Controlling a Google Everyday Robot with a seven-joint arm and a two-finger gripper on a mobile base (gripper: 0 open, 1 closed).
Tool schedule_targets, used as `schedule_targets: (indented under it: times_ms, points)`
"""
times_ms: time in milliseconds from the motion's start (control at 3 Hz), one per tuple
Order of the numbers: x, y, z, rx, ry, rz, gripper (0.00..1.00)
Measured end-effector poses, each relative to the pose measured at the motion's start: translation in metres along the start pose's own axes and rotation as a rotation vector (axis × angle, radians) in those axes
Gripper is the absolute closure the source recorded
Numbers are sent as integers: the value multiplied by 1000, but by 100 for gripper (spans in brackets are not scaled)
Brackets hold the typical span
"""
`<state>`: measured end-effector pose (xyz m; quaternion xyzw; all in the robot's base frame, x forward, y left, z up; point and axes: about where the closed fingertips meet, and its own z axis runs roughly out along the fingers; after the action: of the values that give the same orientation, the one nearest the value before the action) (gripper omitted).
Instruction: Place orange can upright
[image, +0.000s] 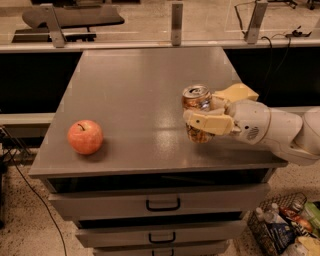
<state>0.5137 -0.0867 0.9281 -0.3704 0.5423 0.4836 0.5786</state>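
Note:
The orange can stands upright near the right front of the grey cabinet top, silver top with pull tab facing up. My gripper comes in from the right on a white arm and is shut on the can, one cream finger across its front and the other behind it. The can's base looks at or just above the surface; I cannot tell whether it touches.
A red-orange apple sits at the front left of the top. Drawers with black handles are below. A wire basket of bottles stands on the floor at the right. A railing with posts runs behind the cabinet.

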Motion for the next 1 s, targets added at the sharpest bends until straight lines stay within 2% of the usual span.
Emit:
schedule_targets:
  times_ms: [333,1000]
  points:
    - [12,-1,-16,-47,-4,-24,83]
    - [31,-7,-48,-149,70,-51,36]
